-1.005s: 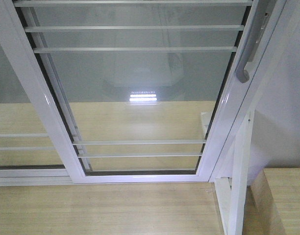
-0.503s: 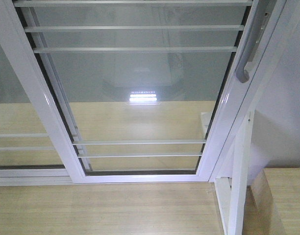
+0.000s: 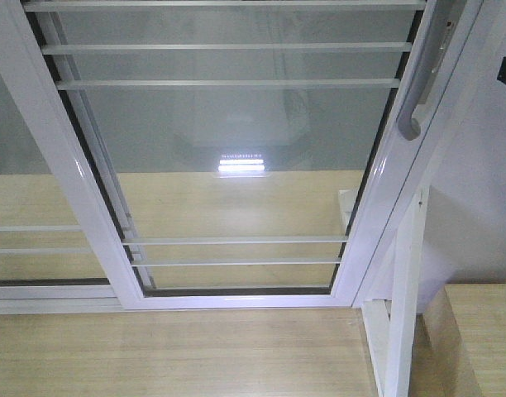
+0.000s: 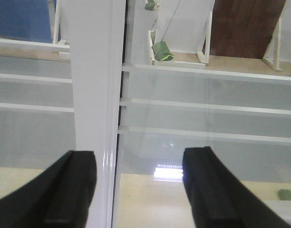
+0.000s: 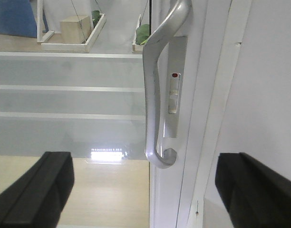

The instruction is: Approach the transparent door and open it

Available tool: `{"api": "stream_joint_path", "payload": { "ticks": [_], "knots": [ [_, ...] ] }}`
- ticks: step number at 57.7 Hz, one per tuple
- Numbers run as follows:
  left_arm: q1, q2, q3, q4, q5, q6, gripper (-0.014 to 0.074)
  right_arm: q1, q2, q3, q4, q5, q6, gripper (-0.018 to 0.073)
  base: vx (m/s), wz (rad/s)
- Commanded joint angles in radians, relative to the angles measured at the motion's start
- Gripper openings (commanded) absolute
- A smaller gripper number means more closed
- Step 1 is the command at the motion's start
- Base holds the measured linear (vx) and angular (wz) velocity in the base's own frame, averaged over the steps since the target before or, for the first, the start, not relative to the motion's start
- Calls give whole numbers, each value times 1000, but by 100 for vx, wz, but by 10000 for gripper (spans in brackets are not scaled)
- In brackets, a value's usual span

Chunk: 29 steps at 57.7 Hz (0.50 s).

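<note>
My left gripper (image 4: 138, 159), fingers apart, faced a white frame rail (image 4: 95, 71) of the transparent door (image 3: 236, 149). On the door's right edge, the grey handle (image 5: 155, 95) sat centred between my right gripper's (image 5: 146, 164) parted fingers. I judged it best to advance straight, then close. A white post (image 3: 402, 314) crowded that side.

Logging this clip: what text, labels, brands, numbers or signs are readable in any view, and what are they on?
No words, brands or numbers can be read in any view.
The only mark is a small red dot with no lettering. It sits on the lock plate beside the grey handle of the transparent door.
The bright striped patch on the glass is a light reflection, not text.
</note>
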<state>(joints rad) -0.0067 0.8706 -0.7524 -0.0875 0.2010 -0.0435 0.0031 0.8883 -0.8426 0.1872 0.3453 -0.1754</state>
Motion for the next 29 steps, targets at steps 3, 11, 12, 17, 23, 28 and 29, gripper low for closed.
{"api": "stream_joint_path", "payload": {
  "ticks": [3,11,12,17,23,28,29],
  "knots": [
    [-4,-9,-38,-11,-21,-1,555,0,44,-36,20,-143,-8,698,0,0],
    [-4,-9,-38,-10,36,0,556,0,146,-40,21,-275,-17,671,0,0],
    [-4,-9,-38,-10,43,0,556,0,158,-42,21,-289,-18,666,0,0],
    [-4,-9,-38,-10,52,0,556,0,245,-72,21,-363,-30,635,0,0],
    [-4,-9,-38,-10,51,0,556,0,348,-125,20,-409,-35,592,0,0],
    [-4,-9,-38,-10,51,0,556,0,437,-179,20,-415,-35,560,0,0],
    [-4,-9,-38,-10,51,0,556,0,458,-188,20,-414,-35,556,0,0]
  ]
}}
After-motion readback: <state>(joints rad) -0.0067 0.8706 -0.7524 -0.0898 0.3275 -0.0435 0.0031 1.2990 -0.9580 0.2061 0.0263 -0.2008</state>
